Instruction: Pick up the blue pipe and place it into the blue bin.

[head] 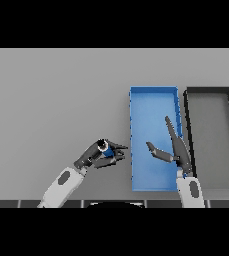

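The blue pipe is a short blue piece with a pale end, held in my left hand, whose fingers and thumb curl round it. That hand sits just left of the blue bin, near its lower left corner. The bin is a long blue tray lying right of centre. My right hand hovers over the bin's right part with straight fingers pointing away from me and the thumb spread leftward, holding nothing.
A dark grey bin stands directly right of the blue one, their long walls side by side. Grey table stretches to the left and far side.
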